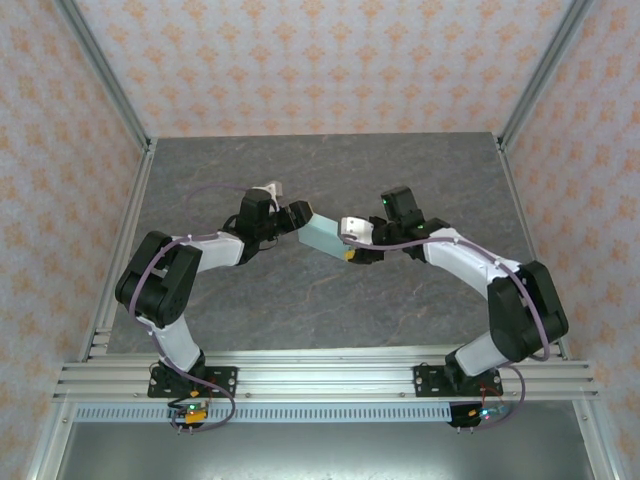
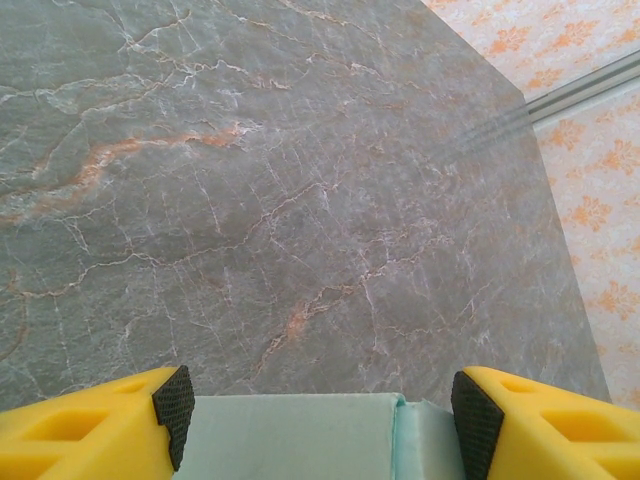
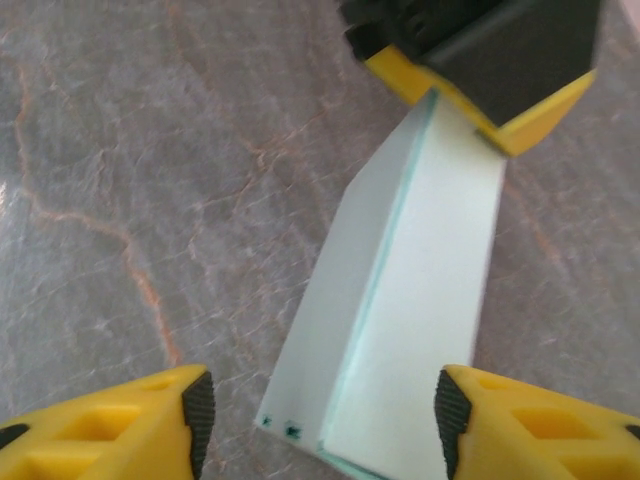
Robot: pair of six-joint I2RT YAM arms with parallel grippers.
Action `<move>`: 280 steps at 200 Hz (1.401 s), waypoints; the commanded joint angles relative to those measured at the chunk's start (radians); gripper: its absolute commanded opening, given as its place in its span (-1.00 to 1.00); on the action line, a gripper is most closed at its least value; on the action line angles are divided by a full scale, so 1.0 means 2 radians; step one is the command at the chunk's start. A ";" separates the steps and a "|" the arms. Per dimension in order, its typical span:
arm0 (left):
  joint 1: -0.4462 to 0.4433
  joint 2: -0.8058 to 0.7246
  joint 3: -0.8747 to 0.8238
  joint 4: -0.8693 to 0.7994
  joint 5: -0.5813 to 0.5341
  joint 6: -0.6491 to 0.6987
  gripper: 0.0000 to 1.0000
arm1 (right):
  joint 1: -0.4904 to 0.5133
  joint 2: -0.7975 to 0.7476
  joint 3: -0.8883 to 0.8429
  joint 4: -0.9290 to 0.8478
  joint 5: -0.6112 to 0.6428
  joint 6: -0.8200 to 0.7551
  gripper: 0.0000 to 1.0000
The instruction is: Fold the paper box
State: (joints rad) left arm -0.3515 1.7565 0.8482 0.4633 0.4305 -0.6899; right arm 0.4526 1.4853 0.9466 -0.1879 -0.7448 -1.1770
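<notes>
Ok, the paper box (image 3: 420, 290) hangs above the surface (image 2: 250, 180), bridging both pincers. The left pincer (image 2: 320, 415) is closed across the box's width, card filling the gap between its pads (image 2: 174, 408); that's the only real grip. The right pincer (image 3: 320, 415) stands open around the opposite end: clear gap at one pad, the other just beside the card edge, nothing clamped. Box looks part-folded: a flat panel with a side panel angled off along a crease. Judgement: thin card, very light, springy at creases, dents easily, smooth enough to slip from a weak pinch. Squeezing edge to edge likely bows it. Better hold: pads on the flat faces near a crease or an end, moderate force.
</notes>
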 commanded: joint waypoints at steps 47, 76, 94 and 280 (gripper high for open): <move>-0.001 0.012 -0.033 -0.037 -0.005 -0.003 0.42 | -0.003 0.065 -0.012 0.094 0.037 0.081 0.35; -0.001 0.014 -0.028 -0.039 0.000 -0.002 0.42 | -0.003 0.076 -0.025 0.105 0.060 0.099 0.24; -0.001 0.006 -0.030 -0.032 0.002 -0.003 0.43 | -0.003 0.079 -0.021 0.090 0.063 0.092 0.05; 0.032 -0.060 -0.061 -0.056 0.041 0.027 0.58 | -0.035 0.126 0.059 -0.085 0.021 0.037 -0.17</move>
State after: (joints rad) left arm -0.2916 1.6348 0.7410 0.4183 0.5350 -0.6834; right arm 0.3897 1.7069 1.0462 -0.2665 -0.7143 -1.0859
